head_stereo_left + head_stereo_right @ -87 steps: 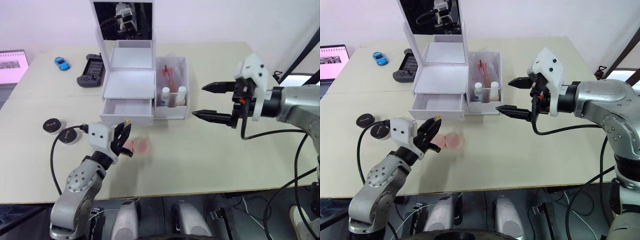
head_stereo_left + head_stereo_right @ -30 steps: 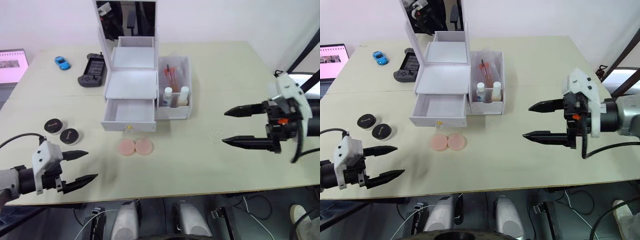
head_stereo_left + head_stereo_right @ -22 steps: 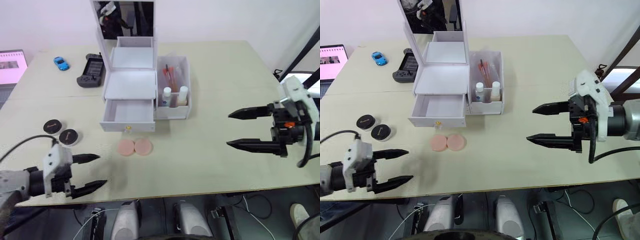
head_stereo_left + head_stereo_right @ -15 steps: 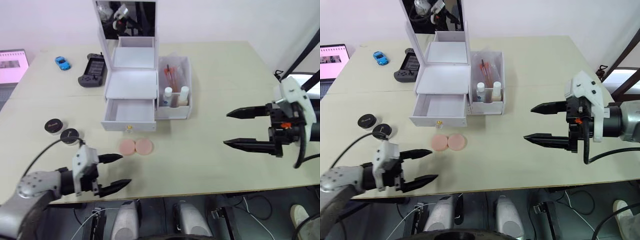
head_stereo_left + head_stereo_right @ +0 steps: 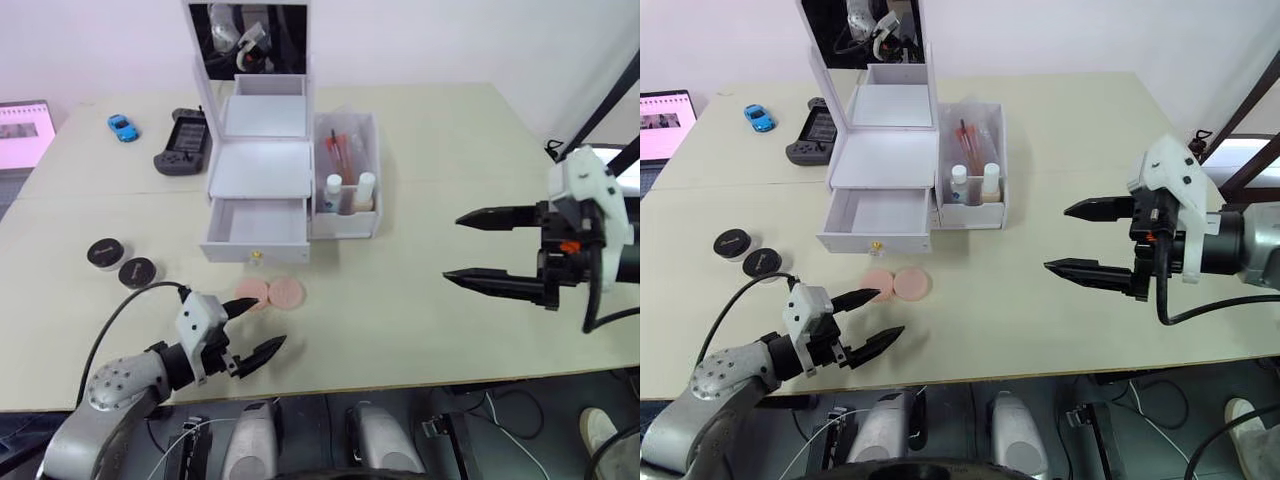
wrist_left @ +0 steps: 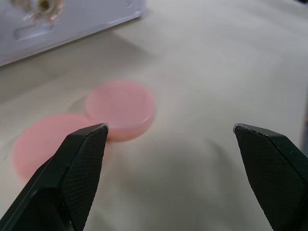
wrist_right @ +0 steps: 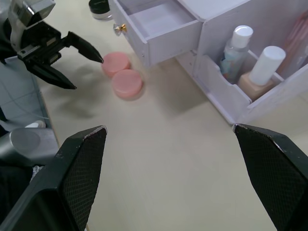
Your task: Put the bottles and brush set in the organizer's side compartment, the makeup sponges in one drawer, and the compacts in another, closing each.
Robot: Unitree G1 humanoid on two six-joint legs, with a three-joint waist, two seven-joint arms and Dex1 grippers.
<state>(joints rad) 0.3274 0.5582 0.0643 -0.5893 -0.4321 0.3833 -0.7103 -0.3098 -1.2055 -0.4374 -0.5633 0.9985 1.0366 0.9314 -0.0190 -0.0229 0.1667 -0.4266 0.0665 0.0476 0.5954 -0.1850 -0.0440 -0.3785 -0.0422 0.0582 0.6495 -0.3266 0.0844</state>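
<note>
The organizer [image 5: 258, 190] is seen at the upper centre of the left eye view as a white plastic box on the beige bench [image 5: 440, 180], its mirror lid [image 5: 247, 38] standing upright at the back. Its lower drawer [image 5: 255, 226] is pulled out and empty, with a small gold knob [image 5: 257, 256] at the front. The side compartment [image 5: 346, 175] forms the right end of the box. In it stand the 2 bottles [image 5: 347, 193], both white-capped, 1 squat and clear, 1 taller with beige liquid, and behind them the brush set [image 5: 340, 148] is seen as a clear pouch with orange-pink handles.

The 2 makeup sponges [image 5: 270, 293] are flat, round and peach-pink; they lie side by side, touching, on the bench just in front of the open drawer. The 2 compacts [image 5: 120, 262] are round black cases with pale rims, placed close together at the left of the frame, well apart from the organizer.

The left pincer [image 5: 254, 331] is released, its fingers spread wide, low over the bench with 1 tip just beside the left sponge. The right pincer [image 5: 472, 247] is also spread wide and holds nothing, at the right of the frame, well apart from the organizer.
</note>
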